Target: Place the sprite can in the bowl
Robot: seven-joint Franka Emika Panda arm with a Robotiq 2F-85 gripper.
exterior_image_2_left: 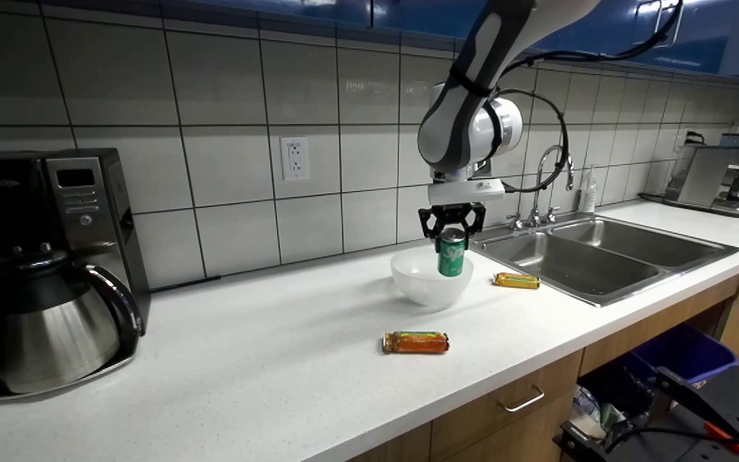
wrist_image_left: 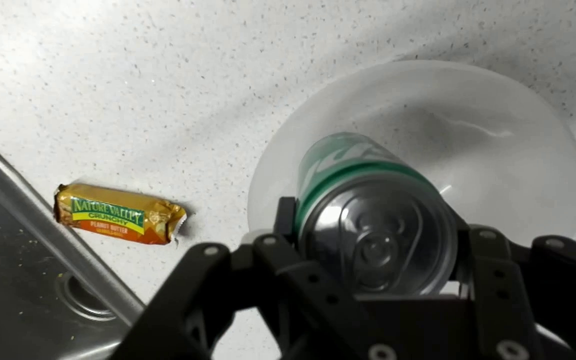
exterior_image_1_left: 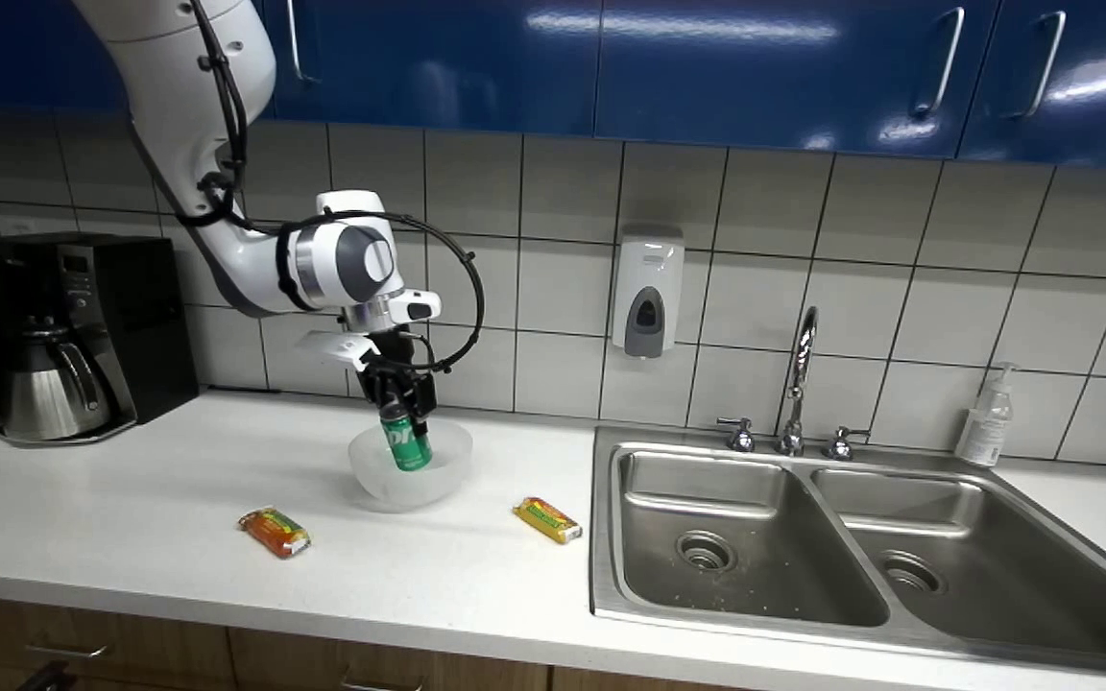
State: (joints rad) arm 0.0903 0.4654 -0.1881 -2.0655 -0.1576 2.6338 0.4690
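Observation:
The sprite can [exterior_image_1_left: 408, 447] is green with a silver top and shows in both exterior views [exterior_image_2_left: 451, 260]. My gripper [exterior_image_2_left: 452, 243] is shut on its upper part, one finger on each side. The can leans slightly in an exterior view. The bowl [exterior_image_1_left: 378, 486], whitish and translucent, stands on the counter; the can is over its opening, towards the sink side [exterior_image_2_left: 417, 287]. Whether the can's base touches the bowl cannot be told. In the wrist view the can's top [wrist_image_left: 378, 235] sits between the fingers and covers part of the bowl [wrist_image_left: 513, 160].
A yellow packet [exterior_image_1_left: 547, 519] lies between the bowl and the steel sink [exterior_image_1_left: 607, 547]; it also shows in the wrist view [wrist_image_left: 113, 214]. An orange packet [exterior_image_2_left: 416, 342] lies nearer the counter's front edge. A coffee maker [exterior_image_2_left: 87, 212] stands at the wall. Blue cabinets [exterior_image_1_left: 438, 67] hang above.

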